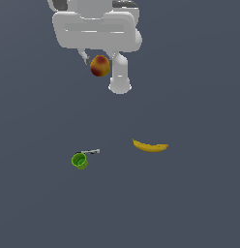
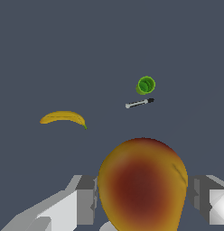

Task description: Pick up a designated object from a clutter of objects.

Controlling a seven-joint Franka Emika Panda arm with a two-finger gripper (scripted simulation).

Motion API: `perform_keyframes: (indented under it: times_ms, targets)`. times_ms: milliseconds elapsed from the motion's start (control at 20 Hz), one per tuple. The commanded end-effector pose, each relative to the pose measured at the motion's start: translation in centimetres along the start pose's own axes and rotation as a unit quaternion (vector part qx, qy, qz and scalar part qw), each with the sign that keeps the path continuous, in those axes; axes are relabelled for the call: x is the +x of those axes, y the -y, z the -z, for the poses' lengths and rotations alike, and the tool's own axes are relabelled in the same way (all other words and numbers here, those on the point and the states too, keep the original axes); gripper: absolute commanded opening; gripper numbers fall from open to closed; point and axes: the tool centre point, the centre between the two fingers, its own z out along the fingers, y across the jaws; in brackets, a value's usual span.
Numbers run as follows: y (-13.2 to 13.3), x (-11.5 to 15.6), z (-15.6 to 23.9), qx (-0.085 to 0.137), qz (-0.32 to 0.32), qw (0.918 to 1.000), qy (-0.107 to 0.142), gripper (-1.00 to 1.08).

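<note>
Cup [image 1: 80, 161], small and green, farthest toward the exterior view's left, open mouth showing, resting on the dark surface. Thin grey utensil [image 1: 91, 152] just beside it, touching or nearly touching the rim on the side toward the exterior view's right; contact too small to settle. Peach-like fruit [image 1: 100, 66] next, orange-yellow with a red blush, raised well clear of the rest and clenched in the end effector [image 1: 99, 66] under the white bulk of the arm [image 1: 97, 29]. Banana [image 1: 151, 146] farthest toward the exterior view's right, lying flat, curved, well apart from cup and utensil. Nothing between the lifted fruit and the things below; open ground all around each.

Desk [image 1: 199, 193] a flat, uniform slate grey-blue with no edge, wall or room in sight in either view.

Exterior view: arm body hides most of the fingers, a thin grey finger on one side of the fruit and a thicker white one on the other. Wrist view: fruit [image 2: 142, 185] filling the near part of the picture, with grey-white fingers [image 2: 82, 198] pressed to either flank, end effector [image 2: 143, 198] plainly shut around it. Beyond it in the same view, banana [image 2: 63, 118] to one side, cup [image 2: 146, 85] and utensil [image 2: 139, 103] to the other, the utensil shown with a dark tip at one end and a narrow gap to the cup.
</note>
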Motion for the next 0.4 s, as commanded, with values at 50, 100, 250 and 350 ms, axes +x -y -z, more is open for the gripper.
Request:
perform_keyframes:
  times_ms: [50, 100, 250, 350]
  targets:
    - [-0.51, 0.27, 1.14, 0.000, 0.000, 1.0000, 0.000, -1.00]
    - [-0.60, 0.32, 1.33, 0.000, 0.000, 1.0000, 0.000, -1.00]
    - [-0.74, 0.46, 1.64, -0.001, 0.000, 1.0000, 0.000, -1.00]
    - [-0.76, 0.48, 1.70, -0.001, 0.000, 1.0000, 0.000, -1.00]
